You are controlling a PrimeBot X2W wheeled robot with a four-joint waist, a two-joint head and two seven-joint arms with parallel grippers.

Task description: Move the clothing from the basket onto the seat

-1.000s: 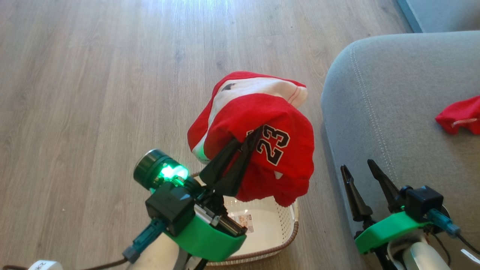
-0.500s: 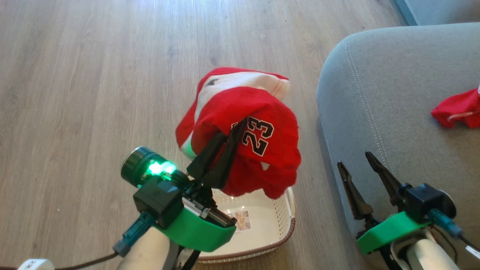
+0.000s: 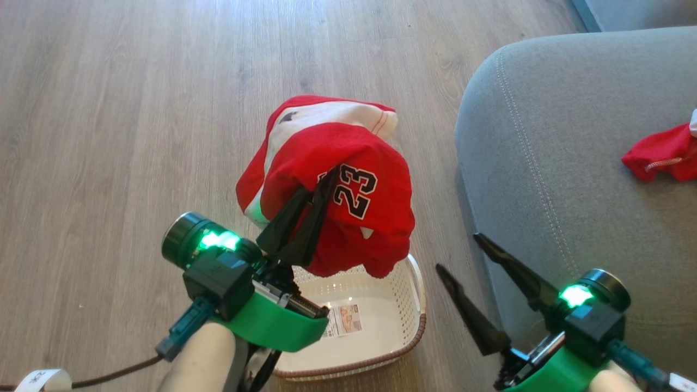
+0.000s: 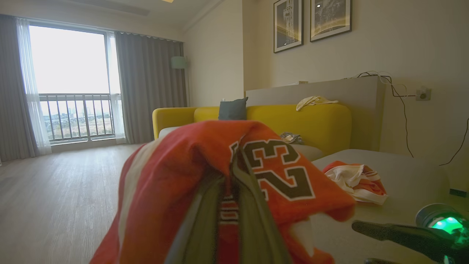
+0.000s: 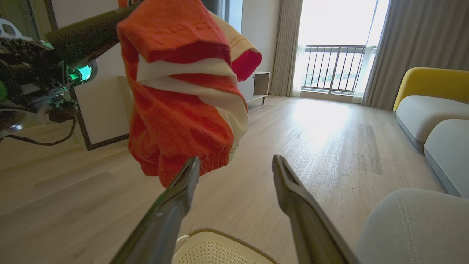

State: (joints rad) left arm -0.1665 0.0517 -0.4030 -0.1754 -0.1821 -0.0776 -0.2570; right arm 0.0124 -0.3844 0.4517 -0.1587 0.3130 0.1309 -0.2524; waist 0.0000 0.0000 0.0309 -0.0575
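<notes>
Now we are holding a soft red-and-white fabric garment [image 3: 348,147], numbered 23, clamped in our left gripper [image 3: 321,185] above the cream perforated plastic basket [image 3: 405,348], beside the grey upholstered seat [image 3: 572,163]; our right gripper [image 3: 457,251] is hanging wide apart, gripping nothing.

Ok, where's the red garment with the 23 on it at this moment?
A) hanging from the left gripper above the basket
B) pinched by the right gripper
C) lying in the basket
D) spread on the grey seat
A: the left gripper is shut on the red garment, which hangs in the air above the basket, while the right gripper stands open and apart from it.
</notes>
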